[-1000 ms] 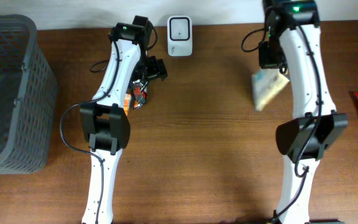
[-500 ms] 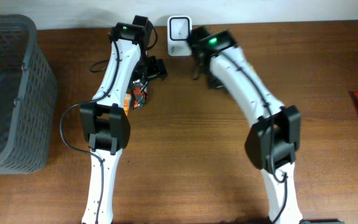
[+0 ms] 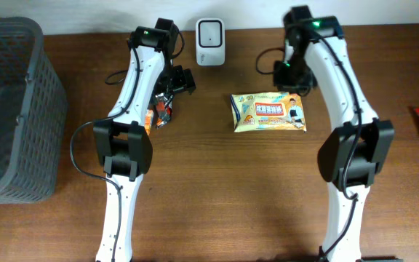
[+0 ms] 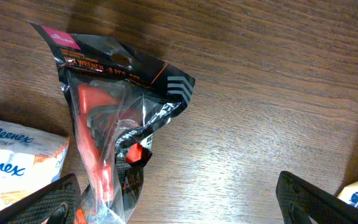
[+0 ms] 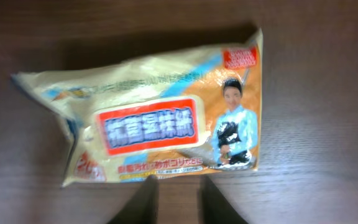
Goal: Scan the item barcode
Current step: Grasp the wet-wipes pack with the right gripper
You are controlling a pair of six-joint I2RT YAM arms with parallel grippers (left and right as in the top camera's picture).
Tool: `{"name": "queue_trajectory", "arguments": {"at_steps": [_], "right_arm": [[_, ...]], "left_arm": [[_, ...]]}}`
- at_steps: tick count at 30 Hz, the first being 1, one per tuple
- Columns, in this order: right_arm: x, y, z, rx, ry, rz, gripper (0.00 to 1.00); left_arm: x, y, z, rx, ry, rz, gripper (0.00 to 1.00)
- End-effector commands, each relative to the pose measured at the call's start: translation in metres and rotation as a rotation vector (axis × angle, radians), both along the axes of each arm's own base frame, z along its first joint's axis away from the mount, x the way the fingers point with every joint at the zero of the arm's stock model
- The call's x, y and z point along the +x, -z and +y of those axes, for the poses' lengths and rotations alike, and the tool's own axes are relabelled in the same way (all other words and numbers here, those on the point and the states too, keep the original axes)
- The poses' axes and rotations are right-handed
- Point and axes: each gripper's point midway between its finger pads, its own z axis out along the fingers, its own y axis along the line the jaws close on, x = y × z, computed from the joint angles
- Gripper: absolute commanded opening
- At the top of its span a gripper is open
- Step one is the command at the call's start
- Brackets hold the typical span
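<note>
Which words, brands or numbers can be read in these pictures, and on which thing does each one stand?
"Kleenex", printed twice: on the tissue pack.
"WRENCH - 8 PCS": on the black and orange wrench set package.
Too blurred to read: the small print on the wet wipes pack.

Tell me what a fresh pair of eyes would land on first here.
The bright yellow-and-orange wipes pack lies flat mid-table, a little right of the white scanner at the back edge. Next comes the left gripper, wide open over a black-and-orange tool packet, with a grey basket at the far left.
</note>
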Motion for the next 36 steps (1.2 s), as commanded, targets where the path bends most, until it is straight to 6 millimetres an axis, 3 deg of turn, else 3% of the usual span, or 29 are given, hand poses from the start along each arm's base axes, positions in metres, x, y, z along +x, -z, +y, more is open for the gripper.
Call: {"name": "queue_trajectory", "arguments": {"at_steps": [1, 4, 6, 10, 12, 13, 15, 16, 18, 20, 25, 27, 28, 34, 35, 36], "right_arm": [[-0.012, 0.039, 0.023, 0.146, -0.005, 0.074, 0.07], [-0.021, 0.079, 0.064, 0.295, 0.009, 0.095, 0.06], [-0.020, 0.089, 0.092, 0.345, 0.021, 0.080, 0.07], [-0.010, 0.074, 0.158, 0.508, 0.016, 0.026, 0.07], [0.006, 0.053, 0.171, 0.552, -0.021, -0.042, 0.11], [0.014, 0.040, 0.169, 0.556, -0.036, -0.071, 0.18], [0.035, -0.007, 0.150, 0.541, -0.179, -0.190, 0.33], [0.039, -0.024, 0.135, 0.497, -0.319, -0.254, 0.54], [0.038, -0.024, 0.086, 0.265, -0.540, -0.281, 0.69], [0.022, -0.002, 0.063, 0.149, -0.680, -0.200, 1.00], [-0.006, 0.050, 0.067, 0.063, -1.004, -0.098, 0.98], [-0.006, 0.066, 0.060, -0.085, -1.085, -0.058, 0.96], [-0.007, 0.070, 0.067, -0.094, -1.133, -0.064, 0.96], [-0.019, 0.110, 0.071, -0.094, -1.184, -0.051, 0.90], [-0.021, 0.114, 0.071, -0.093, -1.184, -0.048, 0.87], [-0.021, 0.117, 0.070, -0.094, -1.181, -0.050, 0.76]], "left_arm": [[0.004, -0.017, -0.001, -0.016, -0.004, -0.039, 0.99], [0.004, -0.017, -0.001, -0.017, -0.003, -0.039, 0.99], [0.004, -0.017, -0.001, -0.017, -0.003, -0.039, 0.99], [0.004, -0.017, -0.001, -0.017, -0.003, -0.039, 0.99], [0.004, -0.017, -0.001, -0.017, -0.003, -0.039, 0.99], [0.004, -0.017, -0.001, -0.017, -0.003, -0.039, 0.99], [0.004, -0.017, -0.001, -0.016, -0.003, -0.039, 0.99], [0.004, -0.017, -0.001, -0.016, -0.003, -0.039, 0.99], [0.004, -0.017, -0.001, -0.017, -0.003, -0.039, 0.99], [0.004, -0.017, -0.001, -0.017, -0.003, -0.039, 0.99], [0.004, -0.017, -0.001, -0.016, -0.003, -0.039, 0.99], [0.004, -0.017, -0.001, -0.017, -0.004, -0.039, 0.99], [0.004, -0.017, -0.001, -0.017, -0.004, -0.039, 0.99], [0.004, -0.017, -0.001, -0.017, -0.003, -0.039, 0.99], [0.004, -0.017, -0.001, -0.017, -0.003, -0.039, 0.99], [0.004, -0.017, -0.001, -0.017, -0.003, -0.039, 0.99]]}}
